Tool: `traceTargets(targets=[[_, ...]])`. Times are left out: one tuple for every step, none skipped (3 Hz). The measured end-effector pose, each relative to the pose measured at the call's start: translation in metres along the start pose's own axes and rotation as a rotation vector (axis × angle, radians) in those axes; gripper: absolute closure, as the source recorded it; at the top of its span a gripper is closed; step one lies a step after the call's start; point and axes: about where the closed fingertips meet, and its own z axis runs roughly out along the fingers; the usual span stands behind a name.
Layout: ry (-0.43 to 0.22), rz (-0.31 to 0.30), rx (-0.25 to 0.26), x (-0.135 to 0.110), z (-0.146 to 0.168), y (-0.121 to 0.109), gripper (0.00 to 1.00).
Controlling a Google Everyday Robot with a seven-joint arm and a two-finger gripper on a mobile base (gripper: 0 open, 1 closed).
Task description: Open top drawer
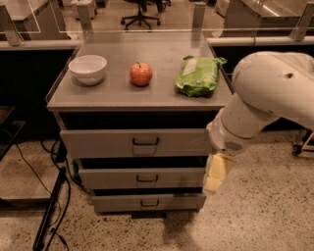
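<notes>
Gripper hangs just beside right end of top drawer, apart from top drawer handle; open/closed: cannot tell.

Speckled floor, black cables at left, office chair beyond.

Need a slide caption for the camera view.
Gripper hangs beside the cabinet, away from the top drawer handle; white bowl, apple, green bag on top.
</notes>
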Motion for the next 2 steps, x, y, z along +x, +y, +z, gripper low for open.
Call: traceTargets(targets=[[-0.006, 0.022, -0.024, -0.015, 0.036, -0.026, 0.00], [-0.003, 0.035, -0.052, -0.018, 0.054, -0.035, 0.00]])
